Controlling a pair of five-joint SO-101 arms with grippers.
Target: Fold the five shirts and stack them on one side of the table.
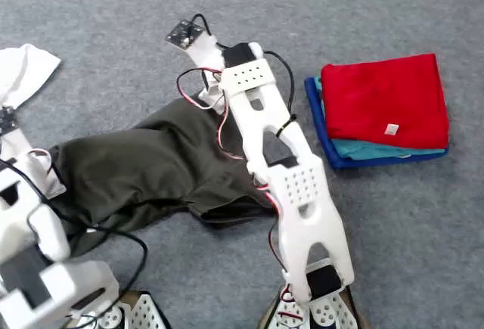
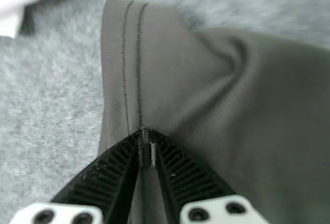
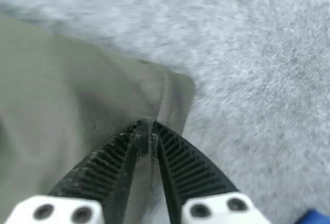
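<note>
Left gripper [image 2: 147, 151] was closed tight on the stitched hem of the olive shirt [image 1: 151, 166], at its near left end. Right gripper [image 3: 152, 137] was likewise pinched on a corner farther back and to the right. The shirt lay crumpled on the table [image 1: 393, 223], its long axis running between the two grips. Judgement: the folded stack [image 1: 382, 110], well apart to the right, lay nearer the right arm.
</note>
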